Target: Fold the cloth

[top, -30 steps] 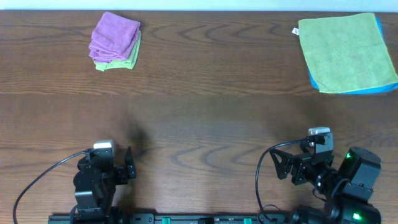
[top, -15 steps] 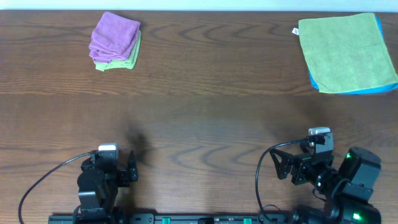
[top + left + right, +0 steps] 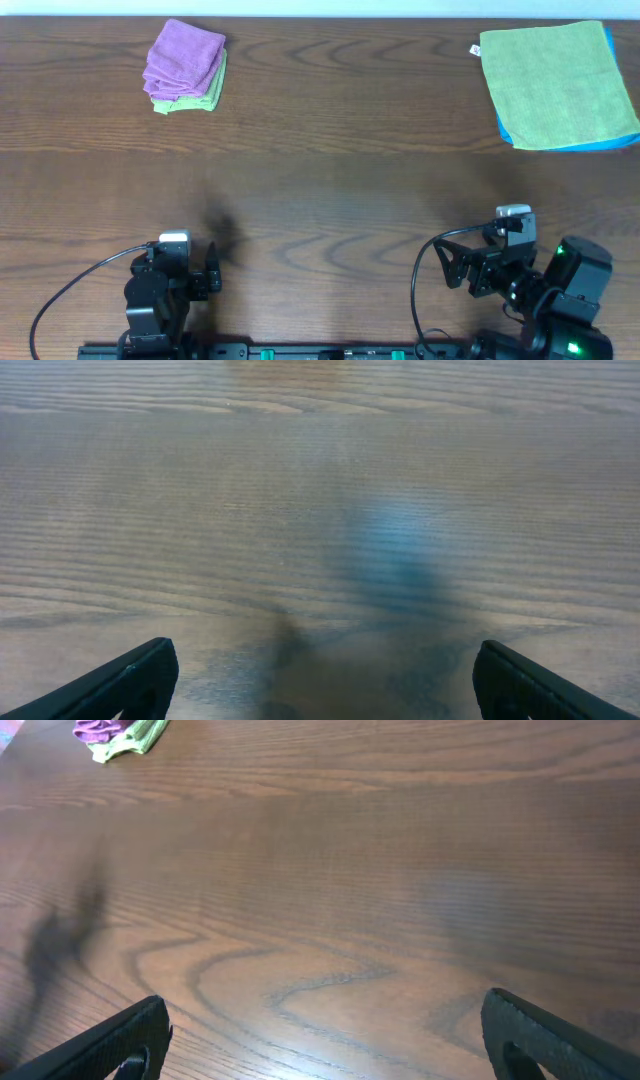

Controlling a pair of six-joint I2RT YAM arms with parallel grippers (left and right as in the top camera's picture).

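Far right on the counter (image 3: pixel 330 180) lies the green cloth (image 3: pixel 558 85), flat, likely soft and limp, best pinched at its corners; left pincer (image 3: pixel 320 685) and right pincer (image 3: pixel 325 1035) both gape apart, empty.

My left wrist feed shows the left pincer (image 3: pixel 330 685) with fingers (image 3: pixel 140 678) spread wide above the wood-grain tabletop (image 3: pixel 300 480), with a bluish sheen (image 3: pixel 400 545) ahead.

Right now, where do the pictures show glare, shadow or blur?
Left wrist: a bluish glare patch on the table, the far grain soft. Right wrist: a dark shadow at left on the wood, the folded cloths slightly blurred. Overhead: sharp, evenly lit, a faint shadow beyond the left gripper.
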